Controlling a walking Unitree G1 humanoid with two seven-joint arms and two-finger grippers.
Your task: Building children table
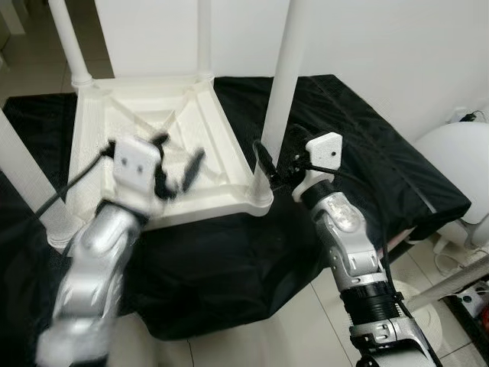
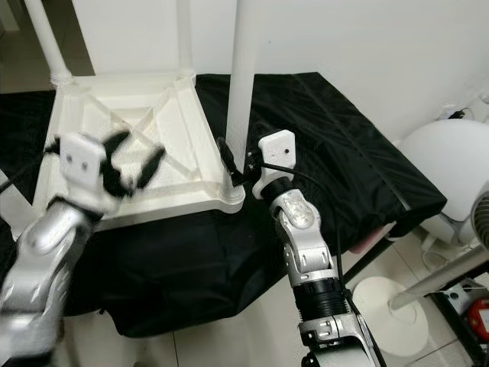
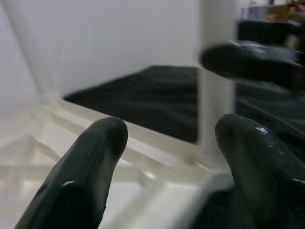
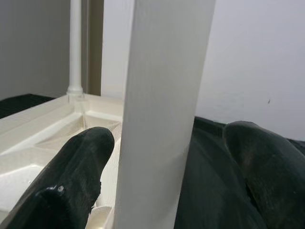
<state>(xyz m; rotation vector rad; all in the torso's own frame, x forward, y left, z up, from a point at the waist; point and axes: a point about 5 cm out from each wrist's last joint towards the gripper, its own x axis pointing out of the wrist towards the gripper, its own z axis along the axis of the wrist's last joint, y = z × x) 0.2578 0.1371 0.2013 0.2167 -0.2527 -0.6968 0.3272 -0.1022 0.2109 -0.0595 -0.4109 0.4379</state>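
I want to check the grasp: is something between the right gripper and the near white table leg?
Nothing visible. The right gripper has its black fingers on either side of the white round plastic table leg.

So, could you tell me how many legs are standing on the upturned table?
4, one per corner: far-left leg, far-right leg, near-left leg, near-right leg at the right claw.

A home room, by the look of it. Pale floor tiles [image 1: 252, 336] and a plain white wall [image 1: 382, 38] fill the frame's lower and upper parts. A black cloth [image 1: 367, 153] covers a low surface at centre.
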